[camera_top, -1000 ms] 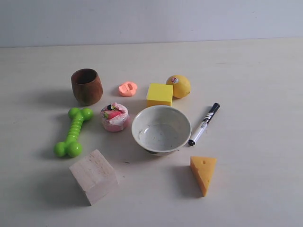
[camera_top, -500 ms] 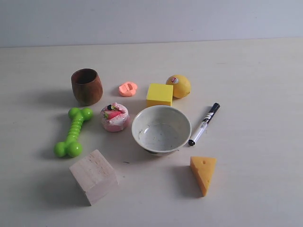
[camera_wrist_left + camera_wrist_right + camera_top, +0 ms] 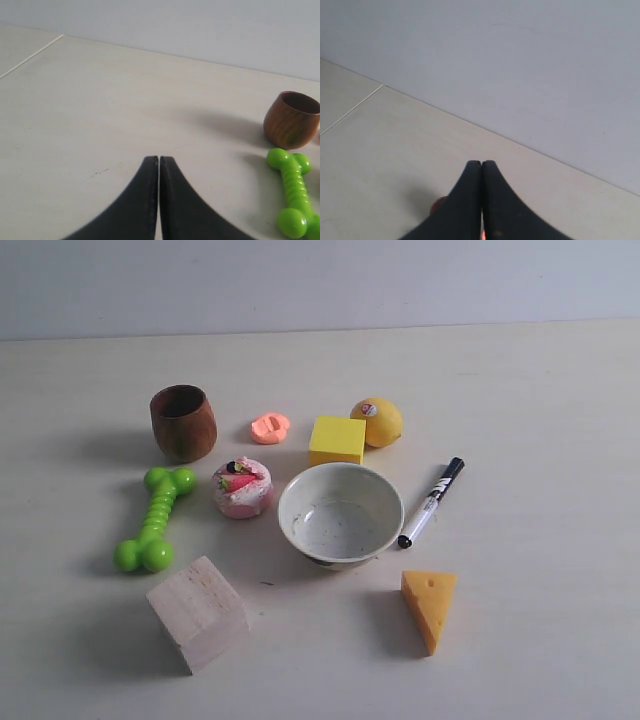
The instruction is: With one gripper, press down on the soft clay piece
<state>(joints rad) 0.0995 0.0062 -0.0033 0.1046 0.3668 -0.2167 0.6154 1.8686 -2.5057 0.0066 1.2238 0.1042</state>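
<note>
The soft clay piece [image 3: 270, 427] is a small salmon-orange lump with a dent, lying on the table between the wooden cup [image 3: 184, 423] and the yellow cube [image 3: 337, 440]. Neither arm shows in the exterior view. In the left wrist view my left gripper [image 3: 159, 158] is shut and holds nothing, low over bare table, with the cup [image 3: 291, 120] off to one side. My right gripper [image 3: 481, 162] is also shut and holds nothing. A reddish edge [image 3: 439, 204] peeks from behind its fingers; I cannot tell what it is.
Around the clay are a lemon [image 3: 377, 422], a pink-white cake toy [image 3: 243, 487], a green bone toy [image 3: 155, 520], a white bowl [image 3: 290, 510], a marker [image 3: 432, 501], a cheese wedge [image 3: 429, 607] and a wooden block [image 3: 198, 612]. A grey wall backs the table.
</note>
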